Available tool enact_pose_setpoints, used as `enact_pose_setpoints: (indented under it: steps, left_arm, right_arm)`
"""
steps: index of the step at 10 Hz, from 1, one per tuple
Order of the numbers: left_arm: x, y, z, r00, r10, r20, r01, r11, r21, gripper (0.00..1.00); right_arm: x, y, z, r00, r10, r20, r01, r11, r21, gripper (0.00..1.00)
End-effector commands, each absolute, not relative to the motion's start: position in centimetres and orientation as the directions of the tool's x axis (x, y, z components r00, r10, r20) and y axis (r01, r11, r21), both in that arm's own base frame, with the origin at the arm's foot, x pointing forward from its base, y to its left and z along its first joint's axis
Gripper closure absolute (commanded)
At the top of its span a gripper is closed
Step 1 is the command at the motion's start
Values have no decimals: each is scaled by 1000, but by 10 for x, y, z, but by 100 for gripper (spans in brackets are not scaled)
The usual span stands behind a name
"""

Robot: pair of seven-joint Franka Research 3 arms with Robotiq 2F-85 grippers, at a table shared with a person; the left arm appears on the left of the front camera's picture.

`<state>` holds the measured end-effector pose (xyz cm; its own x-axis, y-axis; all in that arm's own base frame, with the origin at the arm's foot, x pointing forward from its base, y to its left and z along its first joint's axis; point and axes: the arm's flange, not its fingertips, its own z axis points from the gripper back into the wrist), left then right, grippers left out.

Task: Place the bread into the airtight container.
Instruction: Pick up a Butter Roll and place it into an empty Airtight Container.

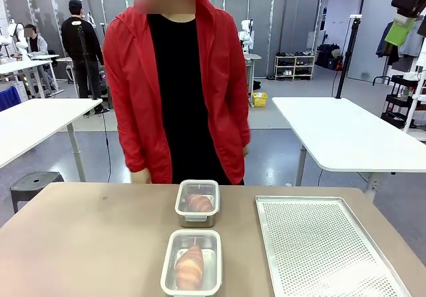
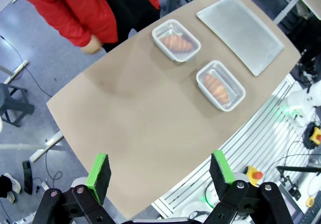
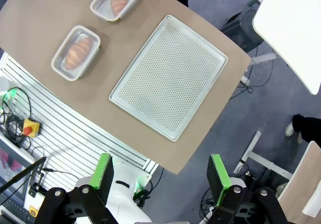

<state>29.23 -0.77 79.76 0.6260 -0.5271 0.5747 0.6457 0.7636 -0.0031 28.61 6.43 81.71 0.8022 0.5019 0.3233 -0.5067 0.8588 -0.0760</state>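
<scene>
On the brown surface (image 1: 86,244), the nearer airtight container (image 1: 192,262) already holds a piece of bread (image 1: 189,268); behind it, the farther container (image 1: 198,202) holds another bread (image 1: 199,203). The perforated tray (image 1: 326,250) lies bare to the right. The bread looks light, soft and easily crushed, best held gently across its middle. No readable labels or writing. The left gripper (image 2: 159,170) and right gripper (image 3: 161,170) hang high, fingers apart.

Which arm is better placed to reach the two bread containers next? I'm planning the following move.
Left, marginally. Both grippers hang open high above the table, but the containers lie nearer the left wrist view's centre; the right hovers past the perforated tray.
</scene>
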Motion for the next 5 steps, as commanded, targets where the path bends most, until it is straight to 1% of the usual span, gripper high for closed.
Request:
enact_pose_setpoints:
  steps: [1, 5]
  left_arm:
    - [292, -9, 800, 619, -524, 584, 651, 759, -10, 0]
    - [292, -9, 800, 619, -524, 584, 651, 759, -10, 0]
  right_arm:
    - [286, 64, 818, 804, 497, 327, -501, 862, -81, 7]
    - [286, 64, 818, 804, 497, 327, -501, 862, -81, 7]
